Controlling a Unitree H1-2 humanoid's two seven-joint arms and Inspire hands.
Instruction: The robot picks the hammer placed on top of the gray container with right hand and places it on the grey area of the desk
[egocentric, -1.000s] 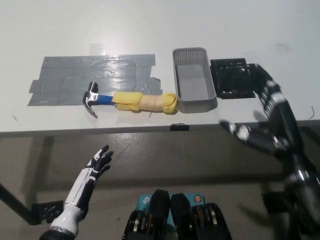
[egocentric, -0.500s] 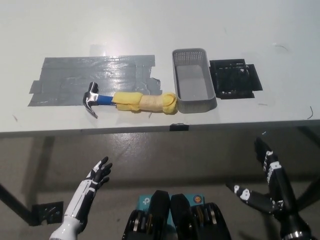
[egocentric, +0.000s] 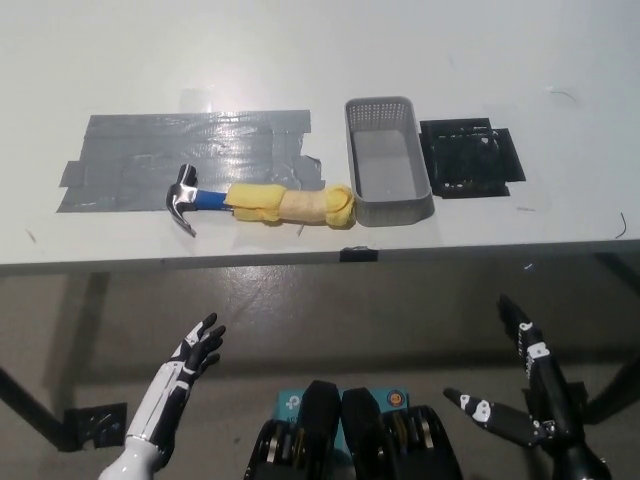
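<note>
The hammer (egocentric: 262, 204) lay flat on the desk (egocentric: 420, 60), its metal head and blue neck resting on the grey taped area (egocentric: 150, 155) while the yellow-wrapped handle stretched right until its end touched the gray container (egocentric: 387, 162). So the job looked done, or nearly: nothing sat on the container, and it held nothing. The black right hand (egocentric: 520, 395) hung low, well below the desk edge, released, fingers spread, gripping nothing. The white left hand (egocentric: 190, 350) rested at the lower left, likewise open and idle. A black pad (egocentric: 470, 158) sat just beside the container. No brand, label or writing could be read on the desk.
</note>
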